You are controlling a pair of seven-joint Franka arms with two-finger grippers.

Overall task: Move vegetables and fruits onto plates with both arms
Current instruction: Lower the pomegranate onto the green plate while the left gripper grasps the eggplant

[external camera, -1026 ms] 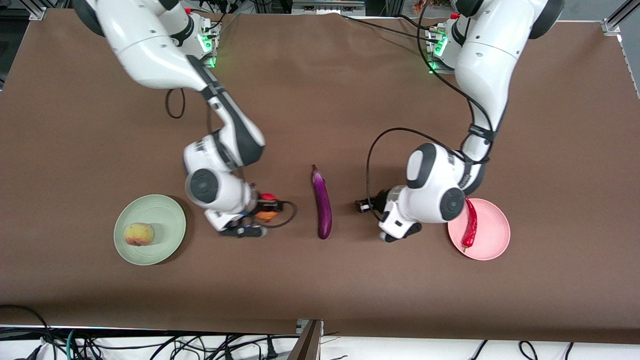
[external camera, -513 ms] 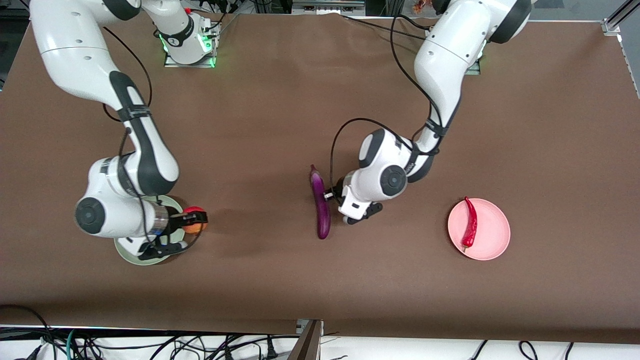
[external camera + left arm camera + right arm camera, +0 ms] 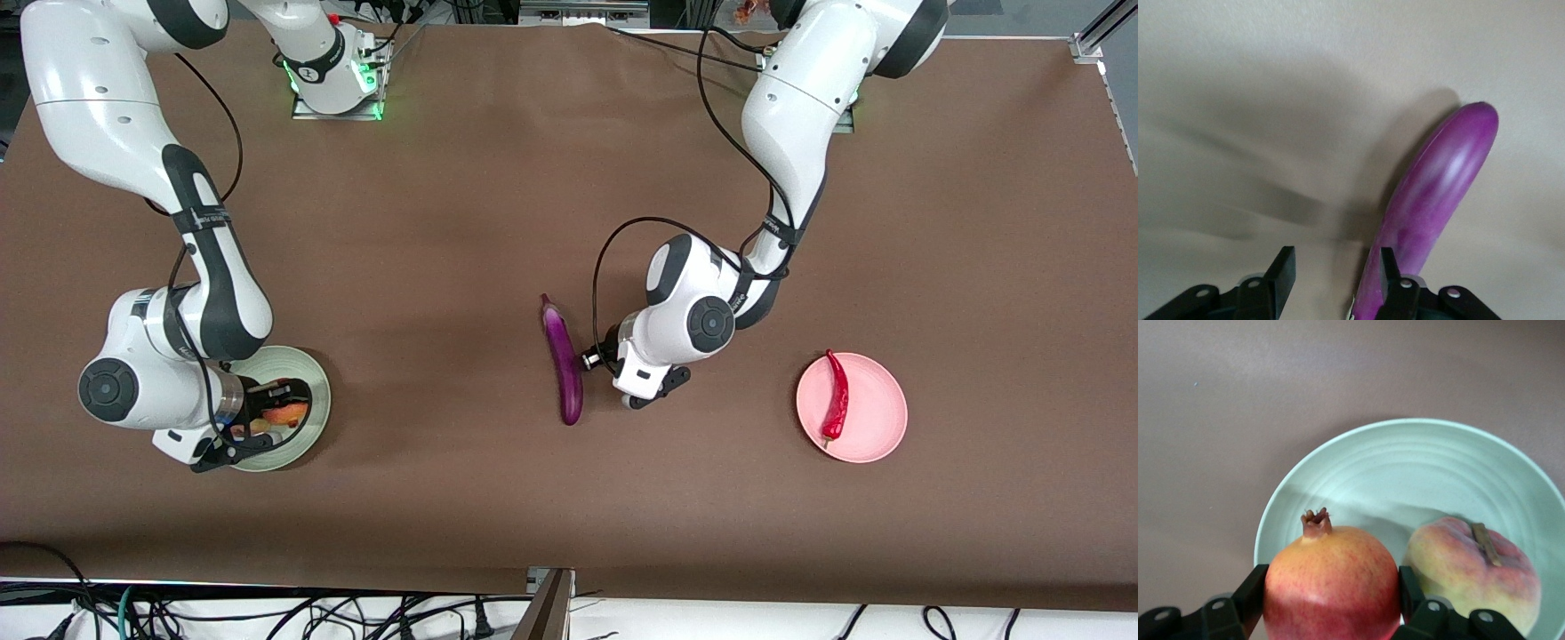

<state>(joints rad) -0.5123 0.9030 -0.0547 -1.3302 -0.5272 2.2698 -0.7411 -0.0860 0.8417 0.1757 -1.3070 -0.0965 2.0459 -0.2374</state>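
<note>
Gripping a round red fruit with orange-yellow blush [image 3: 1331,583] over the pale mint-green ringed plate [image 3: 1358,473], beside a yellow-pink peach [image 3: 1471,577]: right end effector [image 3: 1331,600], closed on it. Beside, apparently half open, the long glossy purple eggplant [image 3: 564,363] mid-bench: left end effector [image 3: 1335,283].
</note>
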